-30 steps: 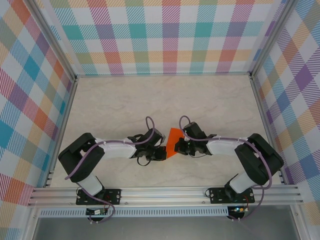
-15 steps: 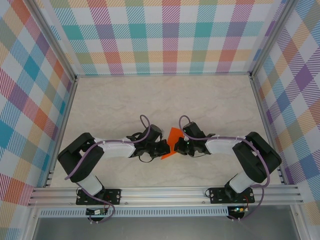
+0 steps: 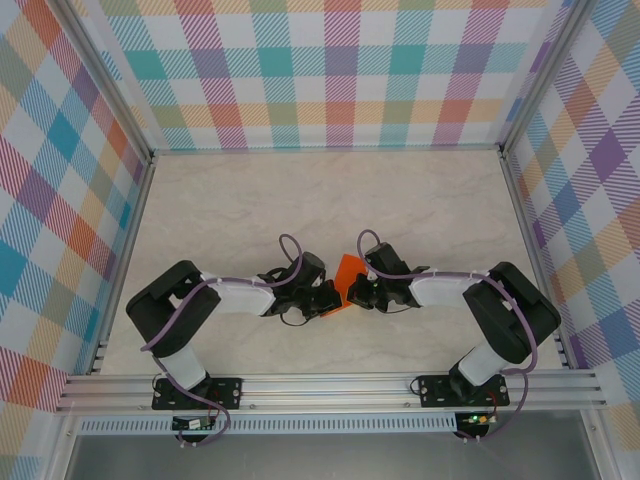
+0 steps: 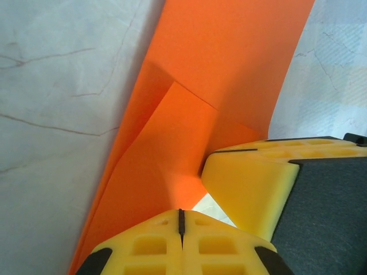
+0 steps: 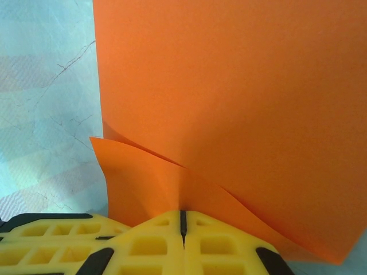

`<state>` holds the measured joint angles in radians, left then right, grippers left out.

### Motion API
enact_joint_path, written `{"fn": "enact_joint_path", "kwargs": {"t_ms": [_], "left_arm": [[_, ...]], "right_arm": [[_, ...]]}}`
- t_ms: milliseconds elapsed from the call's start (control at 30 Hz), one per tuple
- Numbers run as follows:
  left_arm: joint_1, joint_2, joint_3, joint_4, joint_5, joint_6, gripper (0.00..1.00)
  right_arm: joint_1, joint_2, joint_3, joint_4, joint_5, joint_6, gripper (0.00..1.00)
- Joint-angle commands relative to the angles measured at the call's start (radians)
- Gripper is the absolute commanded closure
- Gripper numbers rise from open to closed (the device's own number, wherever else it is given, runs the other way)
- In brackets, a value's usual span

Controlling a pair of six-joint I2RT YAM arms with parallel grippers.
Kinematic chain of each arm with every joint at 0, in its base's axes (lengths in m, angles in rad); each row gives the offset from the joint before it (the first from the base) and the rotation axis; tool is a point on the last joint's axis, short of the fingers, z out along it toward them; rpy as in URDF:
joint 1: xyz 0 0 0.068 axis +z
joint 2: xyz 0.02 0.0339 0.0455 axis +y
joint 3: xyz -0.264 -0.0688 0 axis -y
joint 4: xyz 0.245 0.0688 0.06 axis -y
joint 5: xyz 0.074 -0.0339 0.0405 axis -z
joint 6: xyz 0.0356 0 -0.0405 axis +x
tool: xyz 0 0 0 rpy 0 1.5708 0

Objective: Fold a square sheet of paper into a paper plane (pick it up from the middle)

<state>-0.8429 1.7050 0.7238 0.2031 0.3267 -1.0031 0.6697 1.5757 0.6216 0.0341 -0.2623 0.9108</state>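
The square sheet of paper [image 3: 349, 268] is bright orange and partly folded, lying on the table with its folded edge pinched by both grippers. My left gripper [image 3: 329, 298] meets it from the left and my right gripper [image 3: 360, 289] from the right, almost touching each other. In the left wrist view the yellow jaws of the left gripper [image 4: 180, 213] are shut, with the creased paper [image 4: 218, 69] running into their tip. The right gripper's finger [image 4: 246, 189] sits close beside them. In the right wrist view the right gripper [image 5: 183, 215] is shut on the paper [image 5: 241, 103], which puckers at the pinch.
The pale marble tabletop [image 3: 300, 200] stretches behind the grippers. Checked walls [image 3: 330, 70] stand at the back and on both sides. An aluminium rail [image 3: 330, 385] runs along the near edge by the arm bases.
The left gripper has moved right and closed in on the right gripper. The paper between them looks smaller and more bunched from above than a second ago.
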Motion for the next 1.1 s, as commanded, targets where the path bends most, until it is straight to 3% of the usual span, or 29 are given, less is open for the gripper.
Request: {"fn": "enact_joint_path", "kwargs": {"t_ms": [0, 467, 767, 1067], "left_arm": [[-0.005, 0.024, -0.009, 0.027, -0.023, 0.0, 0.96], [-0.004, -0.01, -0.1, -0.082, -0.074, 0.075, 0.97], [-0.003, -0.06, -0.271, -0.056, -0.111, 0.041, 0.97], [-0.001, -0.151, -0.3, -0.159, -0.164, 0.043, 0.97]], "right_arm": [[0.003, 0.035, -0.017, -0.037, 0.033, 0.017, 1.0], [0.003, 0.03, -0.007, -0.147, 0.086, 0.047, 1.0], [0.002, 0.045, 0.0, -0.269, 0.158, 0.067, 1.0], [0.002, 0.071, 0.003, -0.303, 0.182, 0.065, 1.0]]}}
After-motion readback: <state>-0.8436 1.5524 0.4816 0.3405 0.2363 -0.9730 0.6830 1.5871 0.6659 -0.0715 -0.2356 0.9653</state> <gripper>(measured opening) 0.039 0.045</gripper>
